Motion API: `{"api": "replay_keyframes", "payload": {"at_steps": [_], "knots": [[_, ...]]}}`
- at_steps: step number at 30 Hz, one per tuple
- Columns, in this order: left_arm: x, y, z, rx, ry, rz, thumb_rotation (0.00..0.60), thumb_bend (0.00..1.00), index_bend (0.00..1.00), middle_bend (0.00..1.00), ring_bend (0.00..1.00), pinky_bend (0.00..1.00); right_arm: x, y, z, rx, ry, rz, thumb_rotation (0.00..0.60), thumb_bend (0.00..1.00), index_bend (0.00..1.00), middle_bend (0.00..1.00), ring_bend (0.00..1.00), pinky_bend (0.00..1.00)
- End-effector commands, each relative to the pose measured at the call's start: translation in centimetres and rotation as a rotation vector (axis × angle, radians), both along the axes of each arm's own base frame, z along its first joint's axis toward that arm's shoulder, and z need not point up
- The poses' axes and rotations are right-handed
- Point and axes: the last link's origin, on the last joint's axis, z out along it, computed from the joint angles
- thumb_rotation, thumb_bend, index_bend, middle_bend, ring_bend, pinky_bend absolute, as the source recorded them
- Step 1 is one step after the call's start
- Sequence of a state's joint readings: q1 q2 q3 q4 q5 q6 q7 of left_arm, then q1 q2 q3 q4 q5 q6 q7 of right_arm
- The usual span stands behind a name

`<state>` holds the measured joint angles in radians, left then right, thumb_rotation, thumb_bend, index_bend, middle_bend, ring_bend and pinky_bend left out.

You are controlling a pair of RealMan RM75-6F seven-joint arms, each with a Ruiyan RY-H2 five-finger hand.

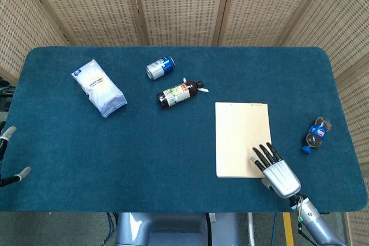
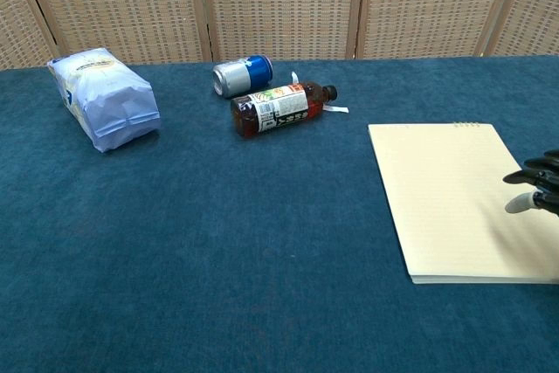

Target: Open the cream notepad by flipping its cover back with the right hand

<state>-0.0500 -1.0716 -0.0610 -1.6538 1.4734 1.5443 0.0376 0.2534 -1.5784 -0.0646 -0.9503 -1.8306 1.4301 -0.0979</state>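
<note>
The cream notepad point(image 1: 243, 136) lies flat and closed on the blue table, right of centre; in the chest view the notepad point(image 2: 450, 198) shows its binding along the far edge. My right hand point(image 1: 275, 171) hovers over the pad's near right corner, fingers spread and pointing away, holding nothing. In the chest view only the right hand's fingertips point(image 2: 534, 189) enter from the right edge, above the pad. Of my left hand point(image 1: 7, 156) only fingertips show at the left edge of the head view, apart and empty.
A brown bottle point(image 1: 179, 93) and a blue can point(image 1: 159, 67) lie beyond the pad to the left. A white bag point(image 1: 98, 86) lies at the far left. A small blue bottle point(image 1: 315, 133) lies to the right of the pad.
</note>
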Motion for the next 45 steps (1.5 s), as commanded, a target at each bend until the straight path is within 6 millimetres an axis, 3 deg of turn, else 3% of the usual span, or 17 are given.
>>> {"api": "replay_keyframes", "payload": {"at_steps": [1,23,41,45], "knots": [[0.0,0.0,0.0,0.001,-0.001,0.001,0.600,0.00,0.00,0.00,0.00,0.00,-0.2,-0.1,-0.4,0.004,0.009,-0.004,0.600,0.36,0.23,0.12,0.05,0.02],[-0.1,0.1,0.0,-0.001,-0.003,0.006,0.600,0.00,0.00,0.00,0.00,0.00,-0.6,0.7,-1.3,0.010,0.012,0.011,0.600,0.36,0.23,0.12,0.05,0.02],[-0.1,0.1,0.0,-0.005,-0.007,0.009,0.600,0.00,0.00,0.00,0.00,0.00,-1.2,-0.8,-2.0,-0.011,0.055,-0.010,0.600,0.36,0.23,0.13,0.07,0.02],[-0.1,0.2,-0.1,-0.007,-0.008,0.008,0.600,0.00,0.00,0.00,0.00,0.00,-1.0,-1.2,-2.0,-0.035,0.063,0.001,0.600,0.46,0.23,0.14,0.12,0.09]]}}
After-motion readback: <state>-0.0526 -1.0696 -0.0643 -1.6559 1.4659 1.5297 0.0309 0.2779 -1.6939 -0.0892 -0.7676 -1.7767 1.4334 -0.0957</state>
